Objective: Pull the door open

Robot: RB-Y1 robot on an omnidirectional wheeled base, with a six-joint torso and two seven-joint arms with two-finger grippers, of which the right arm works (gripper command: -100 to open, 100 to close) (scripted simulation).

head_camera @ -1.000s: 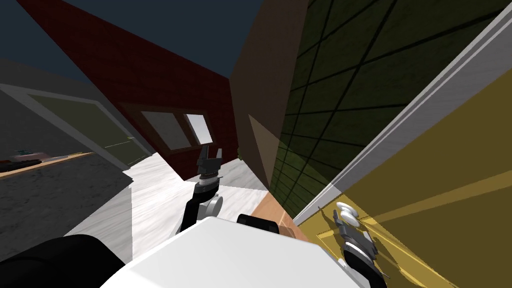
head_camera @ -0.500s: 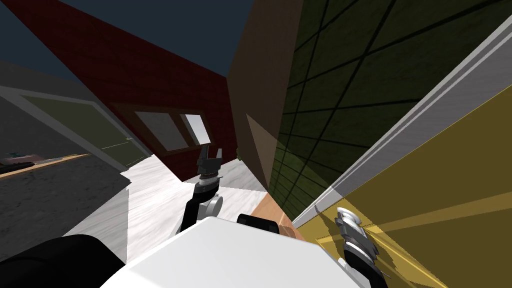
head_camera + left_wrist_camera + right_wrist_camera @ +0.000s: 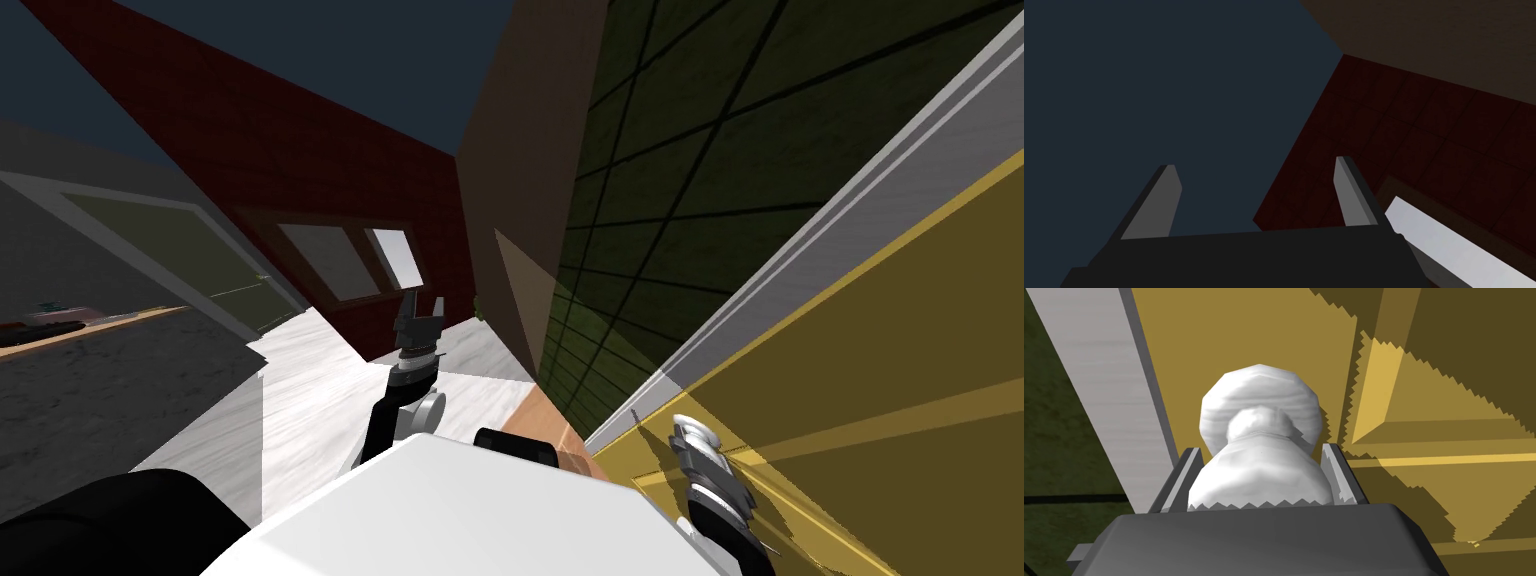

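Right gripper [image 3: 1261, 450]: both fingers pressed on the sides of the white knob [image 3: 1259, 475], jaws closed around it; grasp step judged done.
Knob sits on the yellow door [image 3: 1249, 333], close to the leaf's edge by the grey frame [image 3: 1099, 363]; in the head view it lies low at my right.
Door leaf lies close along the frame; open by a crack at most, as far as I can judge; the pull and the swing are left, so the task is early.
Left gripper [image 3: 1255, 164]: held up ahead of the chest, fingers spread, holding nothing; idle.
Count: door 1; knob 1; frame 1; grippers 2, of which 1 engaged.
Beyond: green tiled wall [image 3: 700, 150] next to the frame; farther off, red wall [image 3: 250, 150] with 1 window [image 3: 350, 260], 2 panes.
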